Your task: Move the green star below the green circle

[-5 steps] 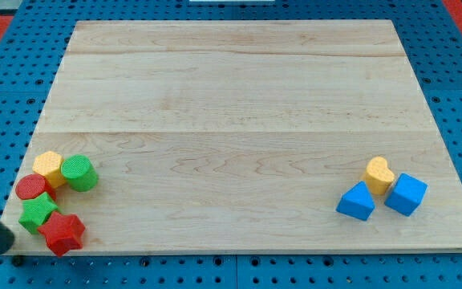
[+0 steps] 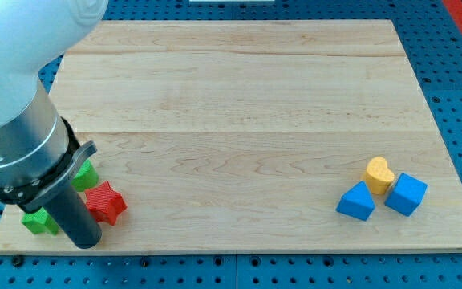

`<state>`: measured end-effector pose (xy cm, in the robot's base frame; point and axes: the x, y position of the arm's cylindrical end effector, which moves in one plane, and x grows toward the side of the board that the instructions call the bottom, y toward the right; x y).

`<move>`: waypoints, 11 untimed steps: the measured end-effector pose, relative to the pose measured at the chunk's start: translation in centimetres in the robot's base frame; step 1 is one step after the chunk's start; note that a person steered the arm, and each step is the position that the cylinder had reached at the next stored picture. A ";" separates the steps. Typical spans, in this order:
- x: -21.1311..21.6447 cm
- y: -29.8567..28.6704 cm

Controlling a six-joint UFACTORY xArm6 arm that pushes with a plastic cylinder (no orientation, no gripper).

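My tip rests near the board's bottom left corner. The green star lies just left of the rod, partly hidden by it. The red star touches the rod on its right side. The green circle peeks out from behind the arm, up and right of the green star and just above the red star. The arm's large body covers the rest of that corner.
A yellow heart, a blue wedge-shaped block and a blue cube sit clustered at the right of the wooden board. The yellow and red round blocks seen earlier at the left are hidden behind the arm.
The arm has swung in over the left corner and the rod has moved right, between the stars. The red star has been pushed right and up. The green star has barely shifted.
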<state>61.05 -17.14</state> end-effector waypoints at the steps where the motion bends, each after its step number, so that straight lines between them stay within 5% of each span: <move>1: 0.8 1.0; 4: 0.8 -11.8; 6: -2.8 -7.8; 9: 0.4 -8.0; 11: -1.3 -5.2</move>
